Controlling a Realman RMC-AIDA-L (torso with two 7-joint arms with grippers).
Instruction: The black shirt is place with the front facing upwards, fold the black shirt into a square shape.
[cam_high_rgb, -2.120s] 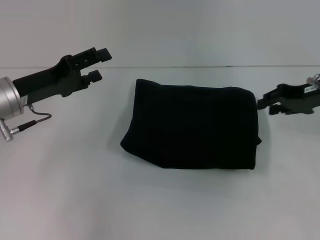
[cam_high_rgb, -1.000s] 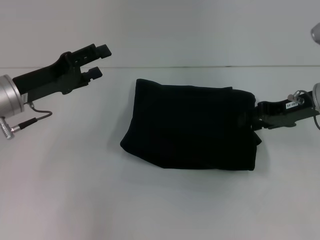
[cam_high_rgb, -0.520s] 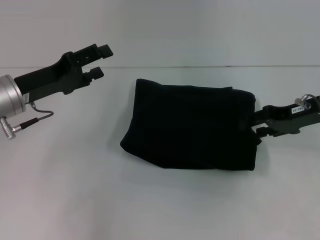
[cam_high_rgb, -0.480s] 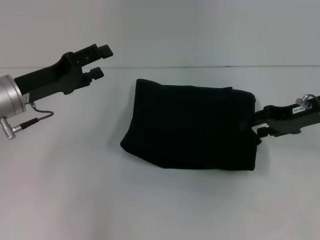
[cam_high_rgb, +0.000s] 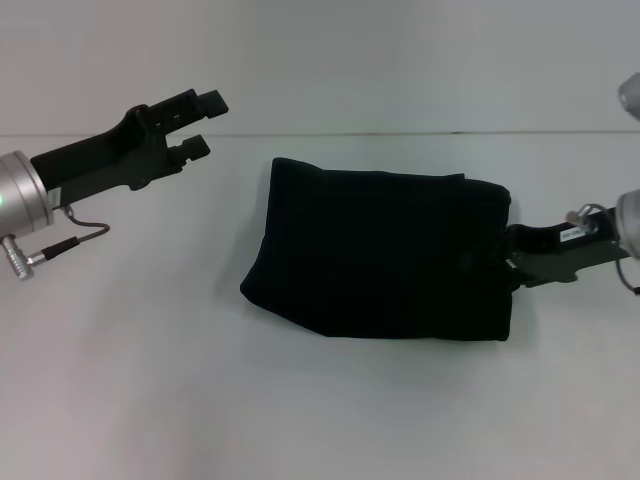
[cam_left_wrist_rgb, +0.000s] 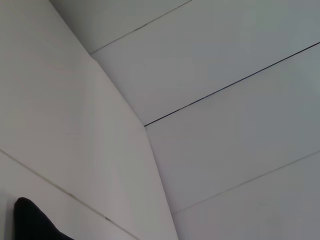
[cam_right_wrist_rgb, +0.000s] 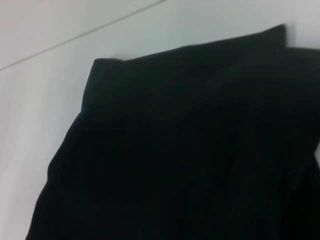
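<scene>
The black shirt (cam_high_rgb: 385, 255) lies folded into a thick, roughly rectangular bundle in the middle of the white table (cam_high_rgb: 150, 380); no lettering shows. My right gripper (cam_high_rgb: 512, 258) is low at the bundle's right edge, its tip merging with the dark cloth. The right wrist view is almost filled by the black shirt (cam_right_wrist_rgb: 190, 150) seen from close up. My left gripper (cam_high_rgb: 207, 124) hangs open in the air to the upper left of the shirt, well apart from it and holding nothing.
The table's back edge (cam_high_rgb: 400, 133) runs just behind the shirt, with a pale wall beyond. A grey cable (cam_high_rgb: 70, 240) hangs below my left wrist. The left wrist view shows pale wall panels and a small dark corner (cam_left_wrist_rgb: 30, 222).
My right gripper has moved in from the right and dropped lower, reaching the shirt's right edge. The left arm and the shirt have stayed in place.
</scene>
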